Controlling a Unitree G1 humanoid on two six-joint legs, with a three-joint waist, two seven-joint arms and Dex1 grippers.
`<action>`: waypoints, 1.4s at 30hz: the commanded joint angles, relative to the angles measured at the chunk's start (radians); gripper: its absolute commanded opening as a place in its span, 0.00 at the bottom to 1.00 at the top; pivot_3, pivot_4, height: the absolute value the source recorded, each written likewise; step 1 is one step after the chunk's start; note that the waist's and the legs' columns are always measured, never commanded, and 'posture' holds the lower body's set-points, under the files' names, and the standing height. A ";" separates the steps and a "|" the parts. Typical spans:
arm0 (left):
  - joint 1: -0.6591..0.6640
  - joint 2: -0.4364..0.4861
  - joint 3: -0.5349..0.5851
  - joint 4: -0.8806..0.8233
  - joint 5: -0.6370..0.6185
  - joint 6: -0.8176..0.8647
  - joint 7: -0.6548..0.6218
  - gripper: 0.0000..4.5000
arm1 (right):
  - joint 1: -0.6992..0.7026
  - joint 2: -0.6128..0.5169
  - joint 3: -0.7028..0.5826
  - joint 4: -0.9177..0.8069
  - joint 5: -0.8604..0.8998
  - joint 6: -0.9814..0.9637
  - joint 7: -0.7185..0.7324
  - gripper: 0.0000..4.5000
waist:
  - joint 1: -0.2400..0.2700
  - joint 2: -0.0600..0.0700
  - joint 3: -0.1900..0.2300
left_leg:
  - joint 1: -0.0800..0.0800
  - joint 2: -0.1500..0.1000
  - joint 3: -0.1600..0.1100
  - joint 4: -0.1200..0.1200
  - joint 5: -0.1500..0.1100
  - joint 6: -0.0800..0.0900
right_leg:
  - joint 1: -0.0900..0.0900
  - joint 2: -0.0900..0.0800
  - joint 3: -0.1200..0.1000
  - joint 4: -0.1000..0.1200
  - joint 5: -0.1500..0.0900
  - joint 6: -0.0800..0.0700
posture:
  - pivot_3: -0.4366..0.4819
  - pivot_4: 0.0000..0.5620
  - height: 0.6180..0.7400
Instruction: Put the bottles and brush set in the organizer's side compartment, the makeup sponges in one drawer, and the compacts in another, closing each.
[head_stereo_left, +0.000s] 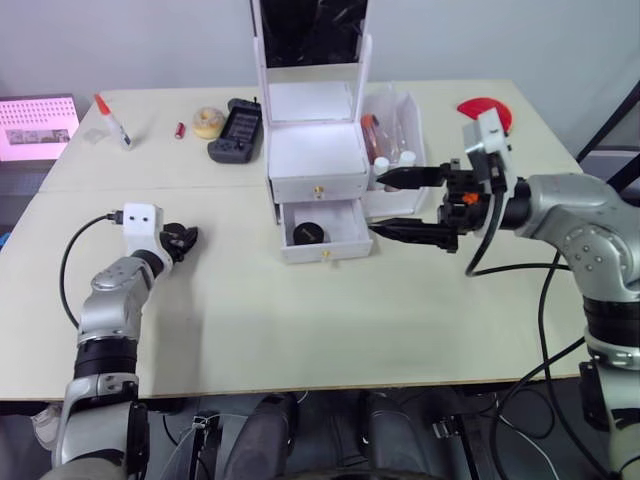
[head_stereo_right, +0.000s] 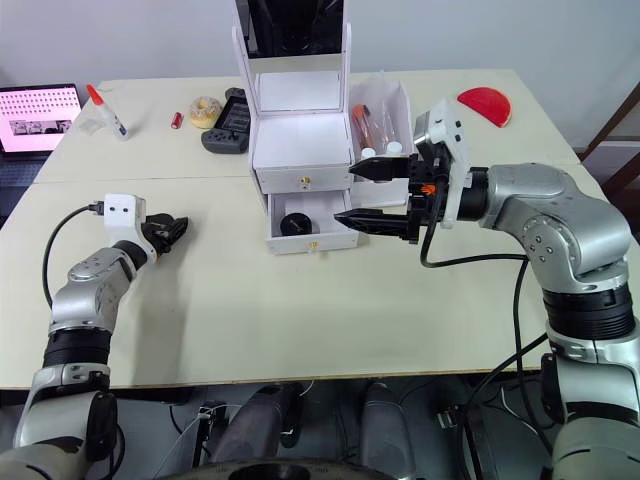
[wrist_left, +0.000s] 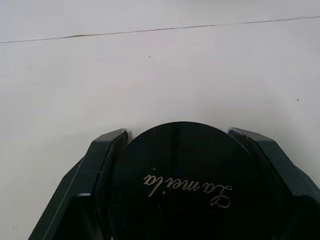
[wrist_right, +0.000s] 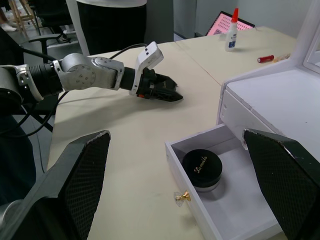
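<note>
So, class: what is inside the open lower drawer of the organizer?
The lower drawer holds one compact, a round black disc with a script logo, lying flat on the bare white floor. The drawer's back part runs under the upper drawer, so anything there is hidden.

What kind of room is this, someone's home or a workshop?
Probably a lab or test room rather than a home: plain pale tables pushed together, loose cables trailing from the robot's arms, a laptop at the far corner, and a white cosmetics organizer laid out as practice material.
</note>
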 joint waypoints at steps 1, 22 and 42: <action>0.006 0.000 0.007 -0.033 -0.005 0.007 0.004 0.61 | -0.018 -0.004 -0.019 -0.022 -0.005 -0.005 0.005 1.00 | 0.000 0.000 0.000 | 0.000 0.000 0.000 0.000 0.000 0.000 | 0.000 0.000 0.000 0.000 0.000 0.000 | 0.48 0.27 0.97; -0.230 -0.077 -0.426 -0.361 -0.149 0.176 -0.479 0.61 | 0.063 -0.011 -0.088 -0.091 -0.013 0.013 -0.063 1.00 | 0.000 0.000 0.000 | -0.004 -0.001 -0.001 0.006 0.000 0.001 | 0.000 0.001 0.000 0.000 0.000 0.000 | 0.48 0.27 0.97; -0.422 -0.281 -0.500 -0.028 0.039 0.061 -0.449 0.61 | 0.127 -0.006 -0.158 -0.220 0.069 0.083 -0.195 1.00 | 0.000 0.000 0.000 | -0.005 -0.001 -0.001 0.007 -0.001 0.002 | 0.000 0.001 0.000 0.000 0.000 0.001 | 0.48 0.27 0.97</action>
